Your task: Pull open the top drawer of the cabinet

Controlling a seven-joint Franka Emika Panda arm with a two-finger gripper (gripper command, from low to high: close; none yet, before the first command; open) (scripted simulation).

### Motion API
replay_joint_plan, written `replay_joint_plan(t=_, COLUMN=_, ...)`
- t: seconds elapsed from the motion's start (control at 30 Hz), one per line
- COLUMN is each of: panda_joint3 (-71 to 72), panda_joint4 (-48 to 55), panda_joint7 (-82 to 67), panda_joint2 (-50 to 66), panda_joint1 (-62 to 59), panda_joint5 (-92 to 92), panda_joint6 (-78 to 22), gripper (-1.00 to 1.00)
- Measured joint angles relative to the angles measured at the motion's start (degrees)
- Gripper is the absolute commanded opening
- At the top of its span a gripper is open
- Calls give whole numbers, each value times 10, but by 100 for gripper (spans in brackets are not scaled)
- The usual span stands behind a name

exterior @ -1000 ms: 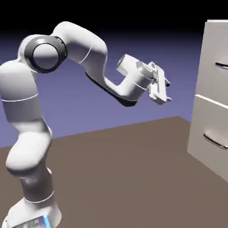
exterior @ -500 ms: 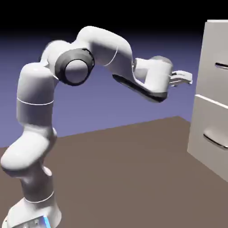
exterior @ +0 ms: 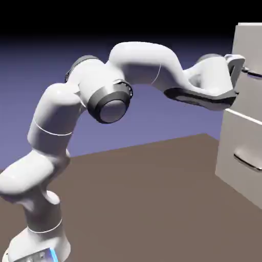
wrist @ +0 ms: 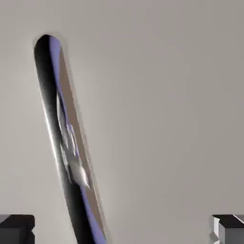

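Here we are at the cabinet [exterior: 235,143], and my claw [wrist: 123,229] is spread wide with nothing in its grip, the top drawer [wrist: 157,109] filling the hand view ahead of it. The dark handle [wrist: 59,138] slants up the picture, leaning across the gap, its lower end between the fingertips but nearer the left-hand one, so its long axis runs roughly crosswise to the closing line. I judge I need to shift toward that side and centre the bar before advancing to squeeze!
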Motion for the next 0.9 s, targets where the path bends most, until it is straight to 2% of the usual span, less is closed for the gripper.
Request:
replay_joint_plan(t=0.07, panda_joint3=5, panda_joint4=8, panda_joint7=-13, panda_joint2=6, panda_joint1=-5, panda_joint5=-15, panda_joint6=0, gripper=0)
replay_joint_plan(t=0.3, panda_joint3=-72, panda_joint4=153, panda_joint7=-165, panda_joint2=96, panda_joint1=103, panda_joint5=102, panda_joint6=35, gripper=0)
replay_joint_plan(t=0.33, panda_joint3=-83, panda_joint4=173, panda_joint7=-186, panda_joint2=109, panda_joint1=118, panda_joint5=118, panda_joint6=39, gripper=-100)
replay_joint_plan(t=0.4, panda_joint3=-83, panda_joint4=173, panda_joint7=-186, panda_joint2=109, panda_joint1=118, panda_joint5=118, panda_joint6=39, gripper=-100)
replay_joint_plan(t=0.9, panda_joint3=141, panda_joint4=-119, panda_joint7=62, panda_joint2=-56, panda_joint1=-163, panda_joint5=-66, panda_joint6=-30, gripper=-100)
